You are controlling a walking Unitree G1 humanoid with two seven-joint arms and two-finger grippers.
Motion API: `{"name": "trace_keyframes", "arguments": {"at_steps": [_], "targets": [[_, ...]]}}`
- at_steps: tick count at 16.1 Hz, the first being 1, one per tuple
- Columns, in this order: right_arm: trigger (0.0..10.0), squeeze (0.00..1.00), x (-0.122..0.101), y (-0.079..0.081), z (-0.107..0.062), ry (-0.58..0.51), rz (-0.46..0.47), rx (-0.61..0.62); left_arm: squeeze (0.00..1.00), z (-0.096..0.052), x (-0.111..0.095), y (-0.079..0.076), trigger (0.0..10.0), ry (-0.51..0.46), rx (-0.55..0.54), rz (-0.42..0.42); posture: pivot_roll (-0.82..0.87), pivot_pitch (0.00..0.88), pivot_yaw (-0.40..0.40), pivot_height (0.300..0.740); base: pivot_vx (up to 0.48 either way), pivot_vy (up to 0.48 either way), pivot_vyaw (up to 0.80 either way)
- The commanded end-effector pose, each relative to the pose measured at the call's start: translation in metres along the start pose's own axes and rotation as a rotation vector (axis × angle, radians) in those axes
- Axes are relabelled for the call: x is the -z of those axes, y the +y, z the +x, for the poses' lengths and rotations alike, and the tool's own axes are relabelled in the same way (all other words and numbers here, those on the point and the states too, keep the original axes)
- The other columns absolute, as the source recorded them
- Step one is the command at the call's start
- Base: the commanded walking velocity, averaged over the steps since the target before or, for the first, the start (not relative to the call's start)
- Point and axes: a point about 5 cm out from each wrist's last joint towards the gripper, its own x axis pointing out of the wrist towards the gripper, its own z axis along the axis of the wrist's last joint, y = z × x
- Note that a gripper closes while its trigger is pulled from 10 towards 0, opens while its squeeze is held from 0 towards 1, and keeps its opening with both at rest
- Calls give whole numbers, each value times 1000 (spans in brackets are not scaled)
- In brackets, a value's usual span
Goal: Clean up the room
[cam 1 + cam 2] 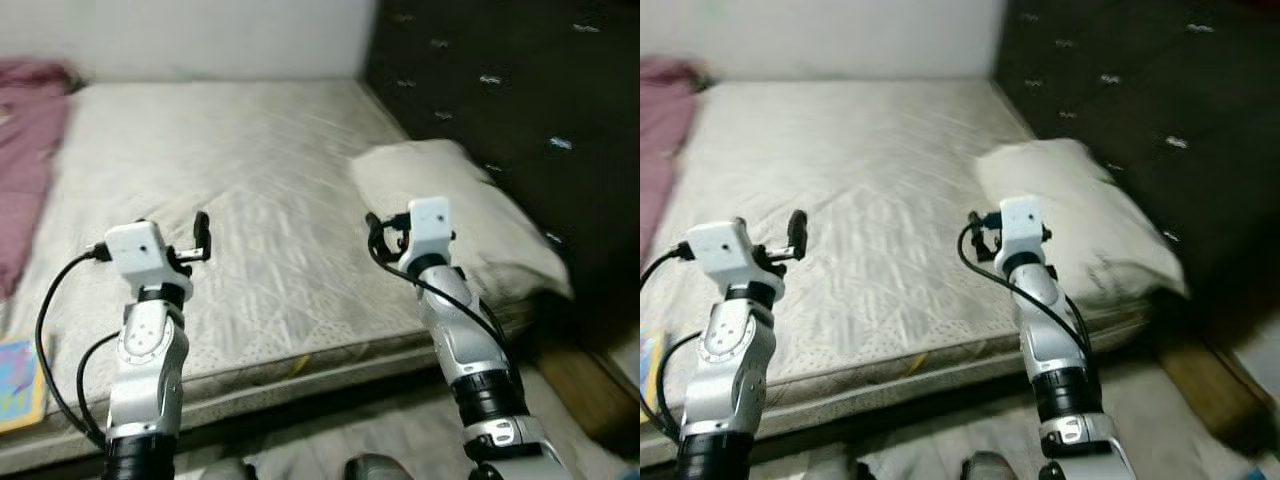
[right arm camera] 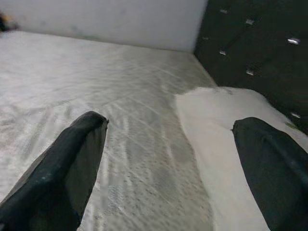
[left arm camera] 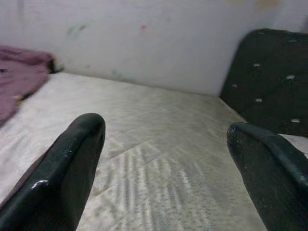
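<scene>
A bare cream mattress (image 1: 240, 150) lies before me. On its right side a cream pillow (image 1: 470, 205) rests against the dark tufted headboard (image 1: 500, 70). A maroon blanket (image 1: 25, 160) is bunched at the far left. My left gripper (image 3: 166, 144) hovers open over the mattress's near left part, nothing between its fingers. My right gripper (image 2: 171, 144) is also open and empty, raised just in front of the pillow's near corner. Both arms are lifted above the mattress's near edge.
A colourful flat book (image 1: 20, 380) lies at the mattress's near left corner. A white wall (image 1: 200, 35) backs the bed. A wooden piece (image 1: 590, 395) sits low at the right by the headboard. Dark shapes (image 1: 375, 468) lie on the floor below.
</scene>
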Motion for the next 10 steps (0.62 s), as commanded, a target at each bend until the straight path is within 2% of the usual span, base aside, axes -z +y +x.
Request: {"name": "trace_keyframes", "arguments": {"at_steps": [1,10], "targets": [[10000,0,2,-6,0,14,-2,12,0,1,3,-7,10000,17,16,-11,-13,0,-47,738,0,480,0],[10000,0,5,-3,4,46,-1,-12,0,3,3,-6,10000,21,5,-19,-17,0,-46,738,0,480,0]]}}
